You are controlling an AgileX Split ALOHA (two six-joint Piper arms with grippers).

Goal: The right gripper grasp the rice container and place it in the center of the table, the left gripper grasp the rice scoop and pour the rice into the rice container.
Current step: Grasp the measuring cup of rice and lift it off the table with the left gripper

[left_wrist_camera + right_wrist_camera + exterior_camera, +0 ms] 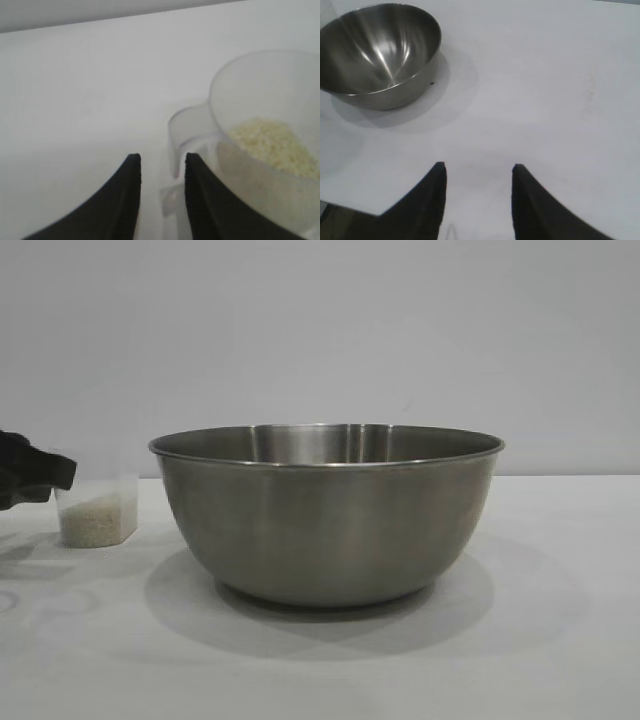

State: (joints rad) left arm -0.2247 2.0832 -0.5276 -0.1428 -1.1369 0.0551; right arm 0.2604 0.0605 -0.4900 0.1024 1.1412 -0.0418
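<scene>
White table [560,640], pale wall [320,330]

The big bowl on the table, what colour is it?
The rice container is plain brushed silver-grey steel, with no pattern; the exterior view shows it best.

Brushed steel rice container [325,515], translucent plastic rice scoop [260,150], matte white table [560,640].

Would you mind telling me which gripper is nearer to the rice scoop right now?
Left. The left gripper is right at the rice scoop, its fingers at the scoop's handle. The right gripper hangs open over bare table, away from the rice container.
</scene>
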